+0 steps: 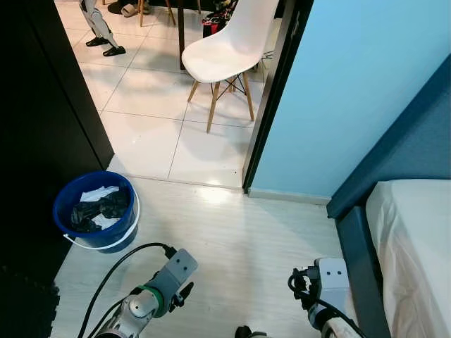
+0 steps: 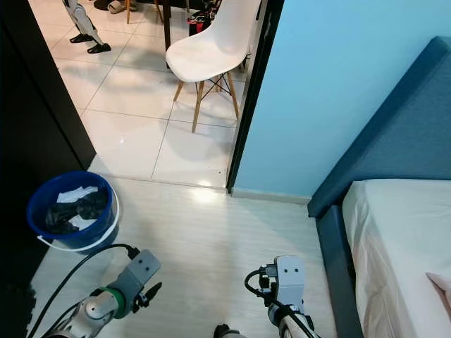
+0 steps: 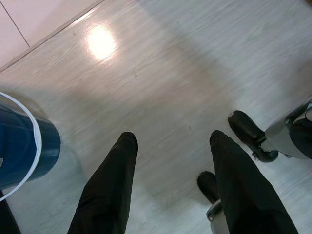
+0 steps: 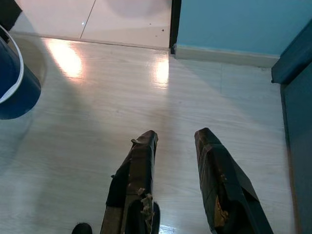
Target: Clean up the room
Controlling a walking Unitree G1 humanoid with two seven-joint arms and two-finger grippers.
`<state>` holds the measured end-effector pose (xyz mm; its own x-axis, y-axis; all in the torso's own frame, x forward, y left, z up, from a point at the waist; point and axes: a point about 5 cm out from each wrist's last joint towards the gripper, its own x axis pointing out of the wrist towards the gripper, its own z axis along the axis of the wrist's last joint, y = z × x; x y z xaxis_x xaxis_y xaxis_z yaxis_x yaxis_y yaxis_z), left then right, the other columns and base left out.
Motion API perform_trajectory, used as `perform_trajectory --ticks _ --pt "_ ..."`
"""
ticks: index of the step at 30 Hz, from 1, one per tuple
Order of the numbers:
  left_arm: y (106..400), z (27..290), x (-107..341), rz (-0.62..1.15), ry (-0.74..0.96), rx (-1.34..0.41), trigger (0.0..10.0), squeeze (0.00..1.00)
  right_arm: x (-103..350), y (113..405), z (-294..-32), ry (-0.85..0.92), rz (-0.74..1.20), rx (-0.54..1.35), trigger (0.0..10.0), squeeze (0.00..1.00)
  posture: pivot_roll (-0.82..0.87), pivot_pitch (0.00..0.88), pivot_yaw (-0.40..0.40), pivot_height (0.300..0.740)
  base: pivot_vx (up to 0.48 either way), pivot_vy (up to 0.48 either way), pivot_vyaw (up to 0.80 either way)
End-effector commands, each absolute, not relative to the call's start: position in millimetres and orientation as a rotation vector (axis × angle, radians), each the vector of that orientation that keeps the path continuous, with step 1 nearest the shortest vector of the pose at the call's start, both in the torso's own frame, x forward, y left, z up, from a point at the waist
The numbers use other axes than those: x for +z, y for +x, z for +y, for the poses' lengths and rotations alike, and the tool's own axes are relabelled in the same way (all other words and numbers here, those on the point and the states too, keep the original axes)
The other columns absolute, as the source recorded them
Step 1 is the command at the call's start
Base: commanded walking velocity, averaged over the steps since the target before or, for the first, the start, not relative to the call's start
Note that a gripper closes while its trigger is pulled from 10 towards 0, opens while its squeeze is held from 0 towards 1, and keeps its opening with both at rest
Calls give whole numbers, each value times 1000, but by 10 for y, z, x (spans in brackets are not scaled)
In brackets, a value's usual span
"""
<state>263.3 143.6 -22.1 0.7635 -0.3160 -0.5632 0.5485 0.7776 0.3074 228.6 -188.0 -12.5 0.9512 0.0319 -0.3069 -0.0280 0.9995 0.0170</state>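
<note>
Both arms low at the frame bottom, cut off by the lower edge in the eye views. Left gripper (image 3: 170, 146) over bare pale wood floor (image 1: 239, 239), fingers spread apart, nothing between them; right gripper (image 4: 175, 141) likewise parted and empty over the same floor. Dark rounded shapes near the left gripper's fingers in its wrist view look like robot feet, hard to say. Blue bucket (image 1: 95, 211) with white handle sits on the floor to the robot's left, against a black panel (image 1: 42, 141), holding crumpled white and black stuff (image 1: 99, 204), cloth or bags, can't tell which. Bed with white sheet (image 2: 402, 239) in a dark blue frame on the right, cut off by the edge. Light blue wall (image 1: 352, 91) ahead right. Through the doorway, white tiles (image 1: 148, 105), a white chair (image 1: 229, 46) on wooden legs, backrest top cut off. Further back, another robot's legs (image 1: 99, 28), only shins and feet visible, plus table legs and clutter too small to identify.
</note>
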Motion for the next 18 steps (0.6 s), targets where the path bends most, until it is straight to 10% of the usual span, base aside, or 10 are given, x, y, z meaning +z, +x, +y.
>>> perform_trajectory --ticks 1,18 --pt "2563 1463 -291 557 476 -494 10000 0 -186 2223 -1910 35 345 7 10000 0 -42 132 19 722 0 0 0" --pt "2567 1473 -287 556 476 -493 10000 0 -181 2228 -1906 38 344 6 10000 0 -41 134 19 722 0 0 0"
